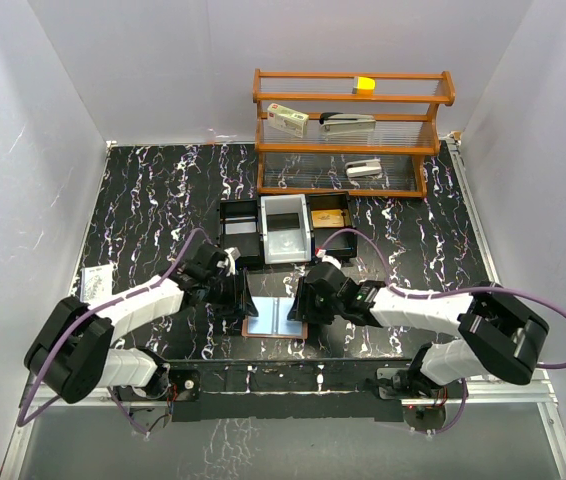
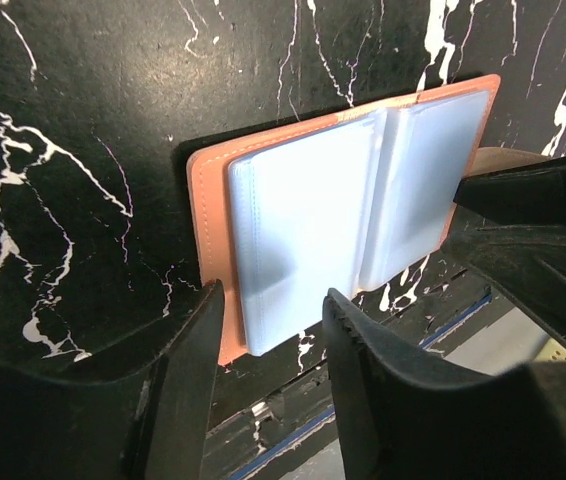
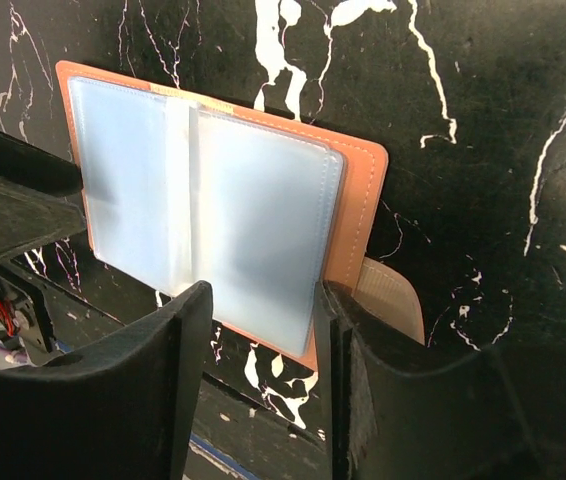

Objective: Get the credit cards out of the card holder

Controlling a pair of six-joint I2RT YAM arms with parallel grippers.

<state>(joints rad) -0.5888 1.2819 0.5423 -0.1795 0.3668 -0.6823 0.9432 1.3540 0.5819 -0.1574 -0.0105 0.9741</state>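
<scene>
The card holder point(image 1: 276, 315) lies open and flat on the black marbled table near its front edge. It is salmon-pink with pale blue inner pockets point(image 2: 313, 200) point(image 3: 213, 200), and its snap tab point(image 3: 393, 290) sticks out on the right. No credit cards show in the pockets. My left gripper point(image 1: 238, 295) point(image 2: 273, 300) stands open over the holder's near left corner, one finger at the pink edge. My right gripper point(image 1: 308, 300) point(image 3: 263, 295) stands open over the right half, its right finger on the pink edge beside the tab.
A black three-part tray point(image 1: 238, 232) sits just behind the holder; a yellow-orange card point(image 1: 329, 216) lies in its right compartment and something pale point(image 1: 285, 242) in the middle one. A wooden shelf point(image 1: 348, 150) with small items stands at the back. The table's front edge is close.
</scene>
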